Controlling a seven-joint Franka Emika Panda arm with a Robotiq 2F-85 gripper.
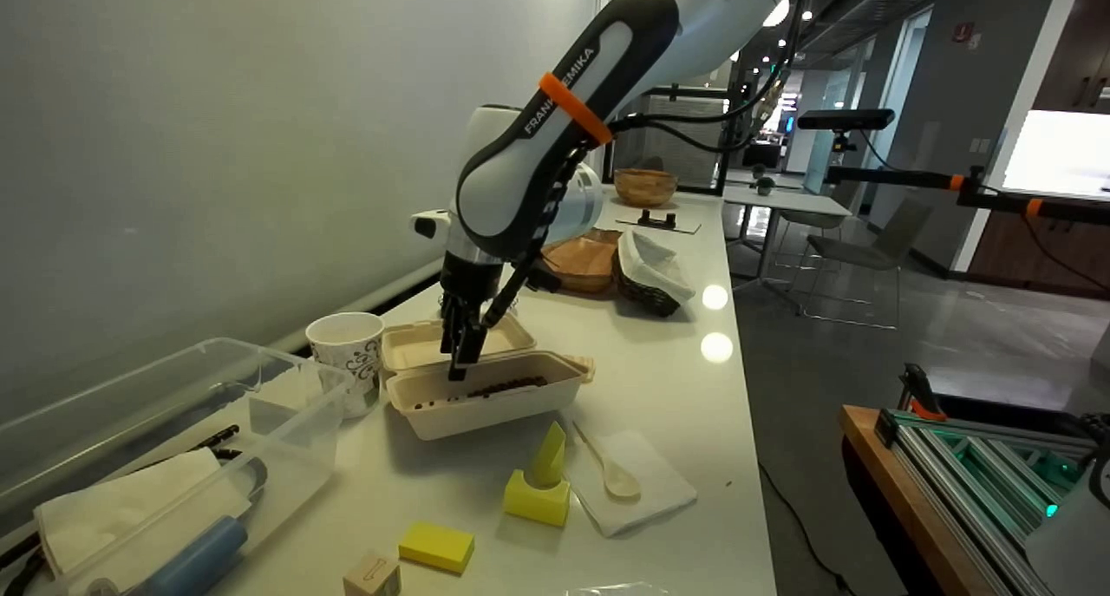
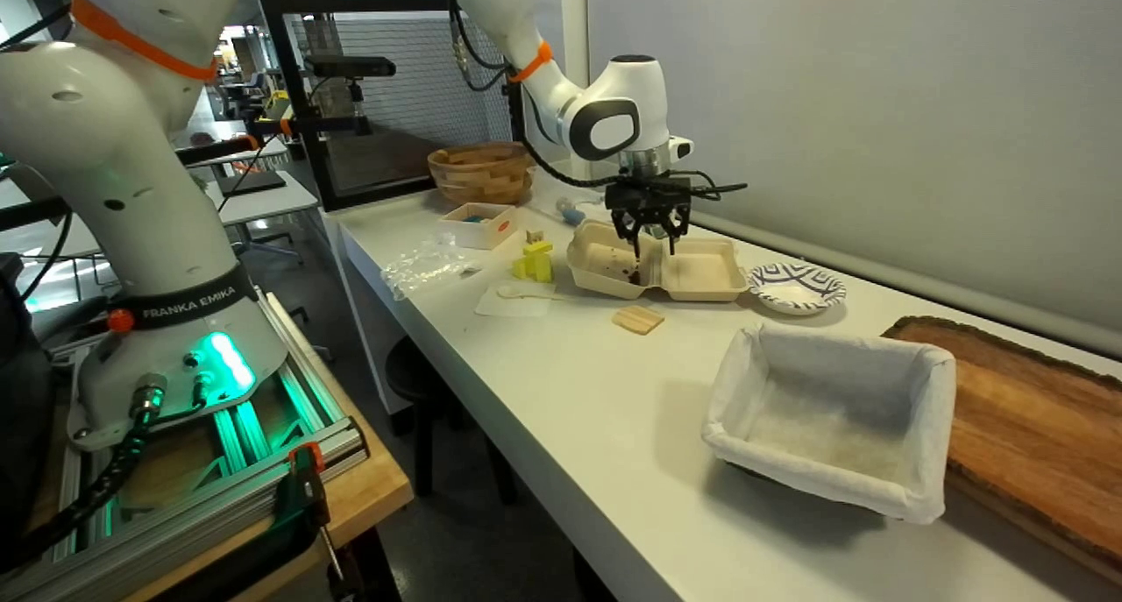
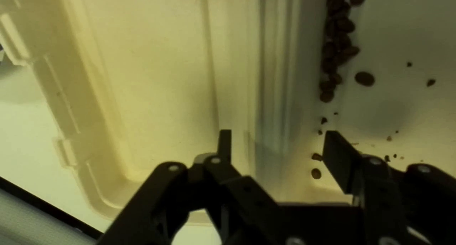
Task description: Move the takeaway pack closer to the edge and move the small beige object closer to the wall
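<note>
- Nearest the wrist camera you have the gripper (image 3: 278,141), its two fingers well apart.
- You hold it pointing down over the takeaway pack (image 1: 494,412) in both exterior views; the pack lies open on the white countertop (image 1: 668,388).
- Wrist view: one finger is over the lid half, at left, the other over the tray half, at right; the ridge joining the halves runs between them (contact with the pack: cannot tell).
- Dark brown bean-like bits (image 3: 338,38) lie in the tray half, most in a line beside the ridge, a few loose farther right.
- Pack position: lid half toward the patterned bowl, tray half toward the yellow blocks; you have it nearer the wall than the edge.
- You have the small beige object (image 2: 638,320) flat on the countertop in an exterior view, just beside the pack on its near side, well apart from the wall.
- Near left in an exterior view: clear plastic bin (image 1: 299,444), with a paper cup (image 1: 338,357) between it and the pack; also near, yellow blocks (image 1: 538,501), a wooden cube (image 1: 373,576) and, farther right, a pale spoon (image 1: 620,481) on a napkin (image 1: 663,496).
- Right of the pack in an exterior view: patterned bowl (image 2: 796,291), white-lined basket (image 2: 806,478), wooden board (image 2: 1043,444).
</note>
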